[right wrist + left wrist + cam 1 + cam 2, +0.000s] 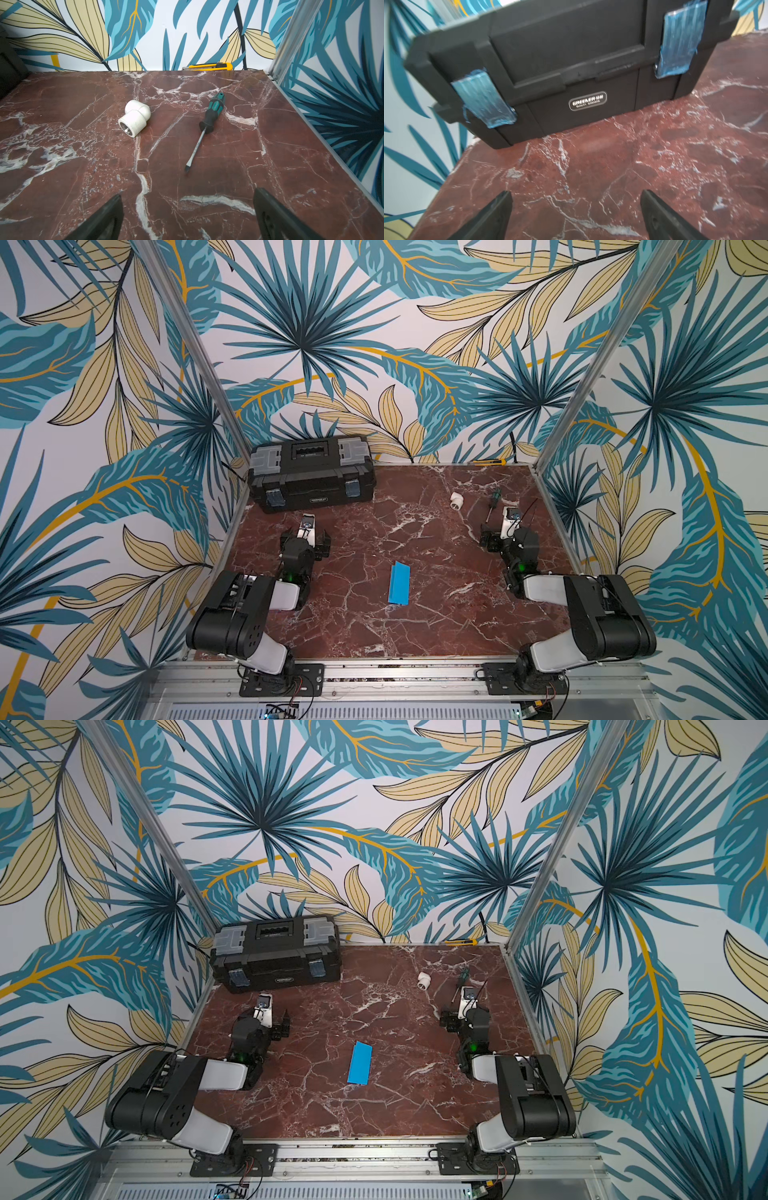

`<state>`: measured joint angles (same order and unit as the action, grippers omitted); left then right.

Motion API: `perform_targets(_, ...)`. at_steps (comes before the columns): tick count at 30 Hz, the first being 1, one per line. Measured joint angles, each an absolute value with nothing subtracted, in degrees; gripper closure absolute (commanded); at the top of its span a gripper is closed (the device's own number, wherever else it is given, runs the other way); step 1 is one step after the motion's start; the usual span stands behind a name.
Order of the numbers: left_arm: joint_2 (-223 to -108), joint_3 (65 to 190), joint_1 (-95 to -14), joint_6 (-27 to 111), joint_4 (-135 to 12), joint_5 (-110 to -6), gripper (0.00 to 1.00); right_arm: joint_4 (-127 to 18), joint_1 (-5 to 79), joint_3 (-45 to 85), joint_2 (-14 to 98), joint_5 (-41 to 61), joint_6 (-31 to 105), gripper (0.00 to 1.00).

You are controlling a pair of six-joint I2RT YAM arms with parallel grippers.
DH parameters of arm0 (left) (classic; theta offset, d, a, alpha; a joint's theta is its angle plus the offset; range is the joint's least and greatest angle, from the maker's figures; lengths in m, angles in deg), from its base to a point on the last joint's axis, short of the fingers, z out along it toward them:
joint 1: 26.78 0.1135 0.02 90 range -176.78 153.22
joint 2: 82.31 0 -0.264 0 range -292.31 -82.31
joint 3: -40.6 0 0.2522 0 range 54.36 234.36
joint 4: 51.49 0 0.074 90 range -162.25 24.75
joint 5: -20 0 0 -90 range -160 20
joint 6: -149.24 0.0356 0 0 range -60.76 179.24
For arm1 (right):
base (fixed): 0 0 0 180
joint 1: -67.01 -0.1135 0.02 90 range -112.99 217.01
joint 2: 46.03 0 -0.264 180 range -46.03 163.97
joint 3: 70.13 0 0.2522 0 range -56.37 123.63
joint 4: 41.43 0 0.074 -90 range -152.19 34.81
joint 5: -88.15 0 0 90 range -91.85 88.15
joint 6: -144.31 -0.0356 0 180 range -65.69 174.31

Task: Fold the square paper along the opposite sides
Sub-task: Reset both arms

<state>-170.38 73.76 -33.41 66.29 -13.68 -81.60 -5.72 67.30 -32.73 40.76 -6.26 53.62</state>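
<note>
One red-marble table (415,635). One black toolbox (311,477) in the far left corner, with two blue-taped latches (483,97). Two grippers: left gripper (576,199) facing the toolbox, jaws spread wide on nothing; right gripper (188,199) likewise gaping, empty. One square paper (399,584), sky-blue, seen as a narrow strip flat mid-table between the arms, touching neither; long axis near-to-far, far end leaning slightly right. One screwdriver (209,116). One white pipe elbow (135,118). One yellow knife (207,67).

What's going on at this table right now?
Nothing is being handled at the moment. The left gripper and right gripper are both open and empty, off to either side. Between the arms, the blue square paper lies on the marble table as a narrow rectangle, apparently already folded in half.
</note>
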Motion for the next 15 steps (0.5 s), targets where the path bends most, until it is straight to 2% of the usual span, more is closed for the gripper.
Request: perform_targets(15, -170.28, 76.03, -32.45, 64.76, -17.74, -78.30, 0.00, -5.81, 67.30, -32.73, 40.76, -4.79, 53.20, 0.00)
